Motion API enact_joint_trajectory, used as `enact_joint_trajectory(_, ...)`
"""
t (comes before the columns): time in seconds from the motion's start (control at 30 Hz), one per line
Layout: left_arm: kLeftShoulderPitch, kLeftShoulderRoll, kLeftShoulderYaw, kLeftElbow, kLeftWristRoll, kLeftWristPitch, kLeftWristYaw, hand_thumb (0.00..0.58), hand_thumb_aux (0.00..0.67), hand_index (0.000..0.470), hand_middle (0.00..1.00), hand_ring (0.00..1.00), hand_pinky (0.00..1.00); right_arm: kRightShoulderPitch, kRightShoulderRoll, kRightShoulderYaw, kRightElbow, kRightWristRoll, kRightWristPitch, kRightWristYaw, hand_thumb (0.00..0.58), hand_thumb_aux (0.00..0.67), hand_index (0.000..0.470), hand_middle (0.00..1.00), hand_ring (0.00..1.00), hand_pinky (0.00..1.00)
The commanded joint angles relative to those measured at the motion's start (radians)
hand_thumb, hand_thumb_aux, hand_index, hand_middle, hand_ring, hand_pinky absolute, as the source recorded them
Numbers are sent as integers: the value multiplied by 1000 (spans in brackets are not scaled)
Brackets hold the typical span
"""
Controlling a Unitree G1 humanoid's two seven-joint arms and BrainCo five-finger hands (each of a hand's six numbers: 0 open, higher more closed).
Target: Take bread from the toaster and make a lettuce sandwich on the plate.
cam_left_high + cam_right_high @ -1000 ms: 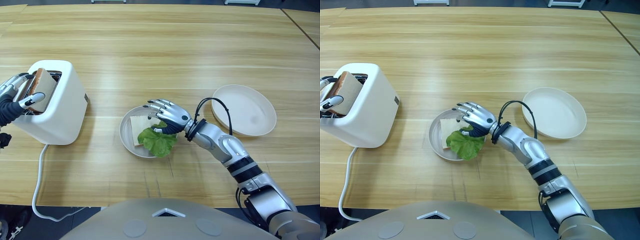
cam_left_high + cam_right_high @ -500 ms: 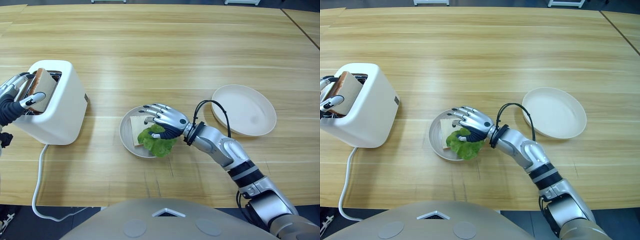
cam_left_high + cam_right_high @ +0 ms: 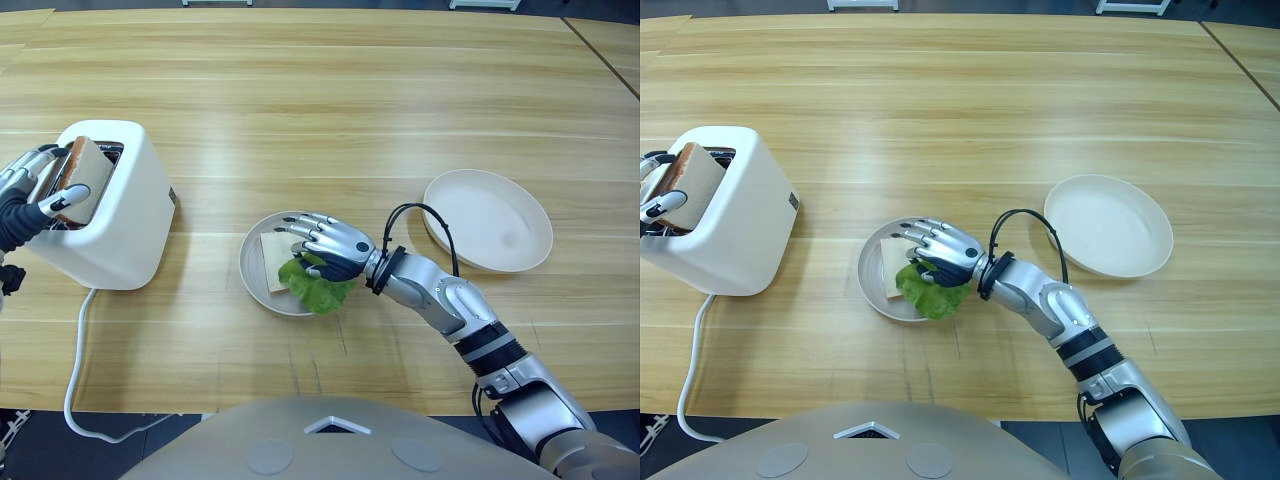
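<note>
The right hand (image 3: 335,245) slides a little toward the robot's left, staying level above the plate (image 3: 247,272), at the lettuce leaf (image 3: 320,292); its fingers, spread a second ago, now curl around the leaf; the leaf bunches into a smaller clump, its edge drawn over the bread slice (image 3: 271,262) on the plate.

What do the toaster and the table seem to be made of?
Toaster: probably white plastic with a matte finish, since it shows no metallic shine. Table: wood or a wood-look laminate, showing plank seams and grain.
</note>
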Motion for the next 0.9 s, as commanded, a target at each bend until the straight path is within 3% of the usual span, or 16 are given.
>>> enact_joint_trajectory(0.03, -6, 0, -3, 11, -10, -2, -2, 0, 0, 0, 0, 0, 0, 5, 2, -3, -1, 12, -11, -5, 580, 670, 470, 0, 0, 0)
enact_joint_trajectory(0.37, -13, -2, -6, 14, -9, -5, 2, 0, 0, 0, 0, 0, 0, -41, 56, -7, 15, -2, -16, -66, 580, 670, 470, 0, 0, 0)
enact_joint_trajectory(0.9, -23, -13, 12, -17, -29, 7, 17, 0, 0, 0, 0, 0, 0, -164, 151, 47, 240, -84, 5, -218, 580, 670, 470, 0, 0, 0)
